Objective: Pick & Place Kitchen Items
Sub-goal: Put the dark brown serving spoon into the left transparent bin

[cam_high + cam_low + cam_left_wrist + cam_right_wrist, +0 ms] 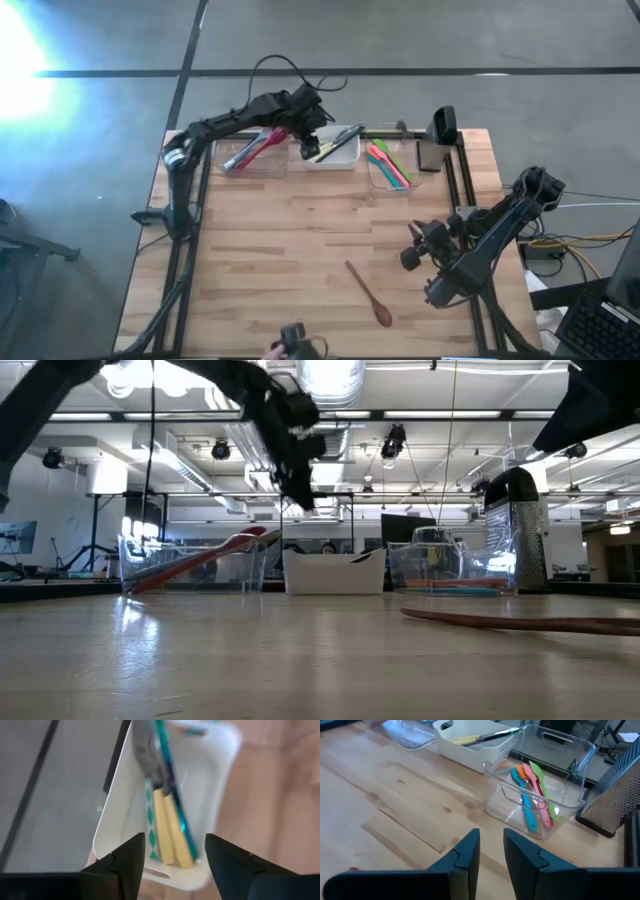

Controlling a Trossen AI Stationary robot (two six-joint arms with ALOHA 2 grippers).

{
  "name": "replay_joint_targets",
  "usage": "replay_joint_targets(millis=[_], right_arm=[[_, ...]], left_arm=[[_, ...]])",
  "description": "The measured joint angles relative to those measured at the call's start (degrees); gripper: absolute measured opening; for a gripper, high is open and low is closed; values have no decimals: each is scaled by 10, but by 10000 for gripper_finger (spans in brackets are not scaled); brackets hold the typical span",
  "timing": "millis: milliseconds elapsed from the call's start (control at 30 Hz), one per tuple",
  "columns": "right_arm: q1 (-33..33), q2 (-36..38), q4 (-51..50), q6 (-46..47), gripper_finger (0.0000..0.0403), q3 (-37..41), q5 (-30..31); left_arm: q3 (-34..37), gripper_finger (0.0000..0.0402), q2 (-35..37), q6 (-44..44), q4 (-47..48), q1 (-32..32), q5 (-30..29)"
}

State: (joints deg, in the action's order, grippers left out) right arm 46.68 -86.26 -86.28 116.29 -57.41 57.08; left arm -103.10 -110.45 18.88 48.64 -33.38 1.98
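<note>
Grey floor surrounds the wooden bench (300, 250) we see from above, where three tubs line the far edge: a clear tub (250, 155) with red and grey utensils (252, 148), a white tub (332, 148) with cutlery (333, 146), and another clear tub (392, 168) with spatulas (388, 163). Our left gripper (309, 147) hangs over the white tub's left end, while the right gripper (412, 245) waits above the bench's right side. A wooden spoon (369, 293) lies alone on the near bench. From the low view, we see the left gripper (300, 490) above the white tub (334, 572), the red utensil (195, 560) leaning in its tub, and the wooden spoon (520, 622) at right. Through the left wrist we find the fingers (131, 857) standing wide and empty over the cream-handled cutlery (170, 832) lying in the tub. Through the right wrist we see its fingers (469, 851) narrowly apart, holding nothing, with the spatulas (532, 795) in their tub ahead and a grater (615, 795) beside it.
</note>
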Motion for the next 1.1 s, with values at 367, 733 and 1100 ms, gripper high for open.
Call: replay_joint_targets(millis=[367, 733, 1100], right_arm=[[0, 0, 4, -35, 82, -32, 0], [0, 0, 207, -236, 82, -77, -6], [1, -27, 482, -469, 82, -134, -108]], left_arm=[[11, 198, 158, -11, 14, 123, 1], [37, 196, 255, -87, 74, 303, -49], [199, 197, 358, -191, 56, 418, -148]])
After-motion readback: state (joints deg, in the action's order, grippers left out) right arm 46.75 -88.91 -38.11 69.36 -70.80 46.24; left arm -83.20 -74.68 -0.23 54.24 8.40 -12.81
